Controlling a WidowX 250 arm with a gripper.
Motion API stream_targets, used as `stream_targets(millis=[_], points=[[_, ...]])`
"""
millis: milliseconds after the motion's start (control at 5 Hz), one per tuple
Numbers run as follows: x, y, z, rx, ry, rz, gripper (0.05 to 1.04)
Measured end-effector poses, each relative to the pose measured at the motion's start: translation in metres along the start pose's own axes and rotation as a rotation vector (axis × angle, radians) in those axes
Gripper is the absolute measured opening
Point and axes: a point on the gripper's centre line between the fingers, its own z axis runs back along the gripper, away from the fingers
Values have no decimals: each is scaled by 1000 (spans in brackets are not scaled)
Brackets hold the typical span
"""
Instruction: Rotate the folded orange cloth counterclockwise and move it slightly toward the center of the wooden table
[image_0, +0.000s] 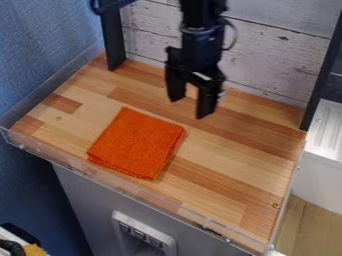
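Note:
The black gripper (191, 106) hangs above the back middle of the wooden counter, its two fingers apart with nothing between them. An orange cloth (137, 143), folded into a rough square, lies flat on the counter (234, 155), left of centre and toward the front. It is below and to the left of the gripper, which does not touch it.
A clear low rim (120, 187) runs along the counter's front edge. Dark upright posts (113, 40) stand at the back left and back right, with a whitish plank wall (274, 55) behind. A white ribbed surface (327, 130) adjoins on the right.

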Motion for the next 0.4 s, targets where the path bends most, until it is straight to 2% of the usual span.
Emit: stream_targets(millis=[400], points=[[-27, 16, -9, 8, -34, -170, 999]])
